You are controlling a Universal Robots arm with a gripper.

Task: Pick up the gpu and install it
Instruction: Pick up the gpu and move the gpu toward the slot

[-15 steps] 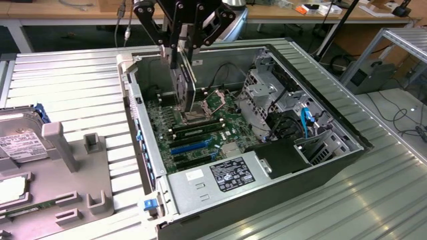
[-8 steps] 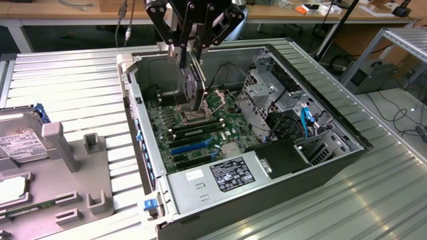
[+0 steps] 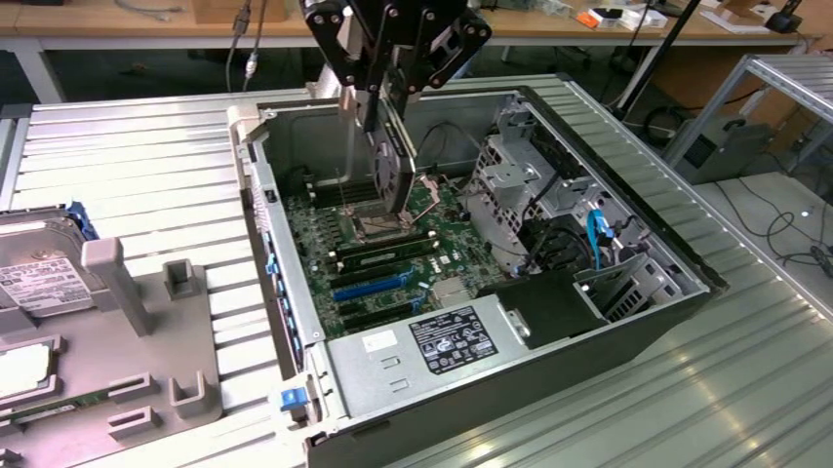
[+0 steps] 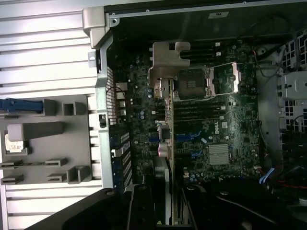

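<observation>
Presently the pincer (image 3: 386, 96) is clamped on the gpu (image 3: 389, 171), pinching the thin card by its upper end so that it hangs upright and edge-on over the open computer case (image 3: 280, 244). The card's lower end sits inside the case opening, above the motherboard (image 3: 390, 283) and near the CPU socket (image 3: 377, 227); whether it touches the board cannot be told. In the wrist view its silver bracket (image 4: 168, 60) lies beside that socket. A hard drive (image 3: 33, 273) rests on a grey fixture (image 3: 170, 322) on the ribbed desk (image 3: 131, 166), at the exterior view's left.
</observation>
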